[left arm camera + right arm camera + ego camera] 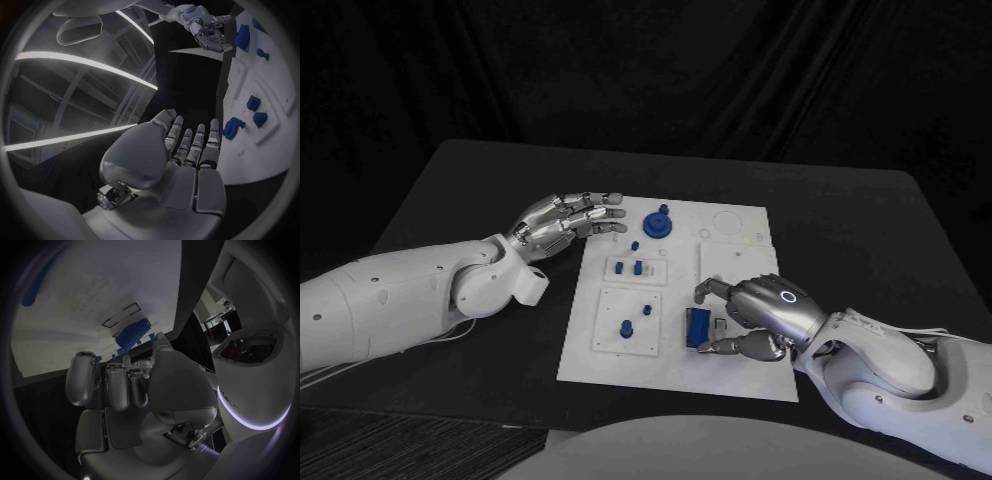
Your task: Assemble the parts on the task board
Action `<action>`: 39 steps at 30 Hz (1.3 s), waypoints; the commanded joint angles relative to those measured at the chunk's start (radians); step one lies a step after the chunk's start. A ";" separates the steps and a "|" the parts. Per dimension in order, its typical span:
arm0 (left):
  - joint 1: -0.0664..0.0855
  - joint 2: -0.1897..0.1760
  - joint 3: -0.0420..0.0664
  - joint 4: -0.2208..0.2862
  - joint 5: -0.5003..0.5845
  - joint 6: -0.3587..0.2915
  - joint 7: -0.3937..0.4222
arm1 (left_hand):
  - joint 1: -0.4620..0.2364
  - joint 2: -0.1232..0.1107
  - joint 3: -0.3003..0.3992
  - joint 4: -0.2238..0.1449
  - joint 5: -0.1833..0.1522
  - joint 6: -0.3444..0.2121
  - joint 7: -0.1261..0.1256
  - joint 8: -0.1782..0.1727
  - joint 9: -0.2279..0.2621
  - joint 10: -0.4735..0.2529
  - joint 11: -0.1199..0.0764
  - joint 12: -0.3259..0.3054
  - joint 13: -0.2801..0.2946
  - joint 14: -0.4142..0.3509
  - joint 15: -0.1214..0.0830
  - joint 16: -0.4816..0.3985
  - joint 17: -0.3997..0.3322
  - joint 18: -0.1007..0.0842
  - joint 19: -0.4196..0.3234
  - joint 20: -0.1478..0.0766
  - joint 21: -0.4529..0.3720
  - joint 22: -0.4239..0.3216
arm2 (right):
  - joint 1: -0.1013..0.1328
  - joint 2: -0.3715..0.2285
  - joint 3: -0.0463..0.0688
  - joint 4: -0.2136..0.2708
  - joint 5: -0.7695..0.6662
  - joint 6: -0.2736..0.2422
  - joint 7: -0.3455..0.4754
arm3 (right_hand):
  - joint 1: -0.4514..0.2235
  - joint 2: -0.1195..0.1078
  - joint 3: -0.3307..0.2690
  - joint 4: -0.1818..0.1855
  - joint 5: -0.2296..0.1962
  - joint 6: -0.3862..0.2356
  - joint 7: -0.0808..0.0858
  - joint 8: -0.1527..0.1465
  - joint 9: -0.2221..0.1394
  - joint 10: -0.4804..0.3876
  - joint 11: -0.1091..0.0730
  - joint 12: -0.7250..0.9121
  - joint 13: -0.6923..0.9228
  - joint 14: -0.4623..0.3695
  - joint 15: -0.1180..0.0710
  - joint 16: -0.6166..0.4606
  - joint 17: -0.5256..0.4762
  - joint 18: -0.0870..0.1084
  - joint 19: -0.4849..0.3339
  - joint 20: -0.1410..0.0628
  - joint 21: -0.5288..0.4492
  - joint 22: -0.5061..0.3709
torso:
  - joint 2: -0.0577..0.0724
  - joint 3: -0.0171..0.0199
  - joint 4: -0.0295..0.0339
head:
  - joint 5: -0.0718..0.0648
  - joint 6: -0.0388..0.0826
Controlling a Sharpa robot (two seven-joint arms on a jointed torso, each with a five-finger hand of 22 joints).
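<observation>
Two white robot arms reach in from opposite sides. The left hand point(567, 222) hovers palm inward, its fingers point(194, 145) extended side by side and slightly apart, holding nothing. The right hand point(759, 315) is bent down at the wrist, back upward, its fingers point(119, 382) curled under toward the thumb; whether they grip anything cannot be made out.

table point(473, 190): black | task board point(733, 370): white | parts point(656, 222): blue | hands point(567, 220): silver | arms point(387, 300): white
</observation>
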 commanded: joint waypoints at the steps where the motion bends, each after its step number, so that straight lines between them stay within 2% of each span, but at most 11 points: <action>1: -0.003 0.000 0.001 0.004 0.007 0.015 0.022 | -0.007 0.000 0.006 -0.002 0.005 -0.003 0.007 -0.003 -0.001 -0.001 0.007 0.003 0.000 -0.004 0.001 0.001 0.000 -0.013 0.001 -0.001 0.004 -0.001 | -0.007 0.004 0.001 0.000 -0.092 -0.020 -0.096 | -0.038 -0.033 0.017 0.003 -0.034 -0.008 -0.002 0.024 -0.009 0.105 0.007 0.003 0.263 0.051 0.007 -0.004 -0.002 -0.001 0.000 0.008 -0.004 0.169 | 0.000 0.0000 0.0009 | -0.002 0.000; 3: -0.004 -0.001 0.001 0.004 0.007 0.015 0.022 | -0.007 0.000 0.006 -0.002 0.005 -0.003 0.007 -0.003 -0.001 -0.001 0.007 0.003 0.000 -0.004 0.001 0.001 0.000 -0.013 0.001 -0.001 0.004 -0.001 | -0.009 0.008 0.001 0.000 -0.100 -0.013 -0.120 | -0.066 -0.047 0.018 0.004 -0.055 -0.005 -0.002 0.042 -0.012 0.105 0.008 0.003 0.263 0.051 0.008 -0.005 -0.003 0.000 -0.001 0.009 -0.006 0.169 | 0.000 0.0007 -0.0036 | 0.001 0.000; 7: -0.005 -0.001 0.001 0.004 0.007 0.015 0.022 | -0.007 0.000 0.006 -0.002 0.005 -0.003 0.007 -0.003 -0.001 -0.001 0.007 0.003 0.000 -0.004 0.001 0.001 0.000 -0.013 0.001 -0.001 0.004 -0.001 | -0.012 0.013 0.001 0.000 -0.106 0.002 -0.151 | -0.109 -0.079 0.005 0.006 -0.096 -0.009 -0.003 0.070 -0.015 0.105 0.010 0.003 0.263 0.050 0.009 -0.008 -0.011 0.001 -0.003 0.010 -0.014 0.167 | 0.000 0.0017 -0.0064 | 0.002 0.000; 11: -0.006 -0.002 0.001 0.004 0.007 0.015 0.021 | -0.007 0.000 0.006 -0.002 0.005 -0.003 0.007 -0.003 -0.001 -0.001 0.007 0.003 0.000 -0.004 0.001 0.001 0.000 -0.013 0.001 -0.001 0.004 -0.001 | -0.013 0.019 0.001 -0.002 -0.114 0.012 -0.176 | -0.119 -0.061 0.017 0.004 -0.092 -0.009 -0.004 0.098 -0.015 0.105 0.011 0.003 0.263 0.048 0.010 -0.012 -0.018 0.003 -0.004 0.011 -0.022 0.165 | 0.001 0.0037 -0.0066 | 0.002 0.000; 14: -0.006 -0.001 0.001 0.004 0.007 0.016 0.021 | -0.007 0.000 0.006 -0.002 0.005 -0.003 0.007 -0.003 -0.001 -0.001 0.007 0.003 0.000 -0.004 0.001 0.001 0.000 -0.013 0.001 -0.001 0.004 -0.001 | -0.014 0.022 0.001 -0.004 -0.117 0.021 -0.188 | -0.120 -0.054 0.021 0.004 -0.087 -0.008 -0.004 0.106 -0.015 0.105 0.011 0.003 0.263 0.048 0.010 -0.012 -0.019 0.003 -0.005 0.012 -0.023 0.164 | 0.001 0.0023 -0.0042 | 0.001 0.000; 17: -0.007 -0.001 0.001 0.004 0.007 0.017 0.020 | -0.007 0.000 0.006 -0.002 0.005 -0.003 0.007 -0.003 -0.001 -0.001 0.007 0.003 0.000 -0.004 0.001 0.001 0.000 -0.013 0.001 -0.001 0.004 -0.001 | -0.014 0.025 0.001 -0.005 -0.119 0.036 -0.197 | -0.114 -0.036 0.034 0.002 -0.056 -0.008 -0.006 0.132 -0.017 0.105 0.011 0.003 0.263 0.048 0.010 -0.015 -0.024 0.004 -0.006 0.012 -0.029 0.163 | 0.001 0.0010 -0.0043 | 0.000 0.000; 19: -0.007 -0.001 0.001 0.004 0.007 0.017 0.020 | -0.007 0.000 0.006 -0.002 0.005 -0.003 0.007 -0.003 -0.001 -0.001 0.007 0.003 0.000 -0.004 0.001 0.001 0.000 -0.013 0.001 -0.001 0.004 -0.001 | -0.015 0.027 0.001 -0.007 -0.120 0.044 -0.200 | -0.095 -0.020 0.046 -0.001 0.010 -0.010 -0.008 0.154 -0.018 0.105 0.010 0.003 0.263 0.047 0.009 -0.017 -0.028 0.005 -0.007 0.012 -0.034 0.162 | 0.001 0.0008 -0.0047 | 0.001 0.000; 21: -0.007 -0.001 0.001 0.004 0.007 0.017 0.020 | -0.007 0.000 0.006 -0.002 0.005 -0.003 0.007 -0.003 -0.001 -0.001 0.007 0.003 0.000 -0.004 0.001 0.001 0.000 -0.013 0.001 -0.001 0.004 -0.001 | -0.016 0.028 0.001 -0.007 -0.120 0.049 -0.201 | -0.089 -0.013 0.048 -0.002 0.041 -0.010 -0.009 0.167 -0.020 0.105 0.008 0.003 0.263 0.048 0.008 -0.016 -0.025 0.005 -0.006 0.011 -0.034 0.162 | 0.001 0.0004 -0.0049 | 0.001 0.000; 29: -0.007 0.001 0.001 0.005 0.007 0.019 0.020 | -0.007 0.000 0.006 -0.002 0.005 -0.003 0.007 -0.003 -0.001 -0.001 0.007 0.003 0.000 -0.004 0.001 0.001 0.000 -0.013 0.001 -0.001 0.004 -0.001 | -0.025 0.041 0.001 -0.011 -0.121 0.072 -0.198 | -0.082 -0.016 0.046 -0.004 0.053 -0.007 -0.012 0.186 -0.019 0.105 0.007 0.003 0.263 0.049 0.008 -0.014 -0.019 0.005 -0.006 0.010 -0.034 0.162 | 0.000 0.0006 -0.0024 | -0.002 0.000; 33: -0.008 0.000 0.001 0.005 0.007 0.019 0.019 | -0.007 0.000 0.006 -0.002 0.005 -0.003 0.007 -0.003 -0.001 -0.001 0.007 0.003 0.000 -0.004 0.001 0.001 0.000 -0.013 0.001 -0.001 0.004 -0.001 | -0.027 0.043 0.001 -0.011 -0.121 0.073 -0.189 | -0.062 -0.011 0.048 -0.005 0.117 -0.009 -0.015 0.219 -0.020 0.105 0.004 0.003 0.263 0.051 0.005 -0.011 -0.012 0.004 -0.004 0.008 -0.033 0.163 | 0.000 0.0005 -0.0030 | 0.002 0.000; 39: -0.008 -0.001 0.001 0.006 0.007 0.019 0.019 | -0.007 0.000 0.006 -0.002 0.005 -0.003 0.007 -0.003 -0.001 -0.001 0.007 0.003 0.000 -0.004 0.001 0.001 0.000 -0.013 0.001 -0.001 0.004 -0.001 | -0.028 0.044 0.001 -0.011 -0.121 0.074 -0.177 | -0.066 -0.014 0.042 -0.003 0.139 -0.014 -0.016 0.232 -0.023 0.105 0.002 0.003 0.263 0.051 0.004 -0.010 -0.011 0.004 -0.004 0.007 -0.034 0.163 | 0.000 0.0002 -0.0039 | 0.007 0.000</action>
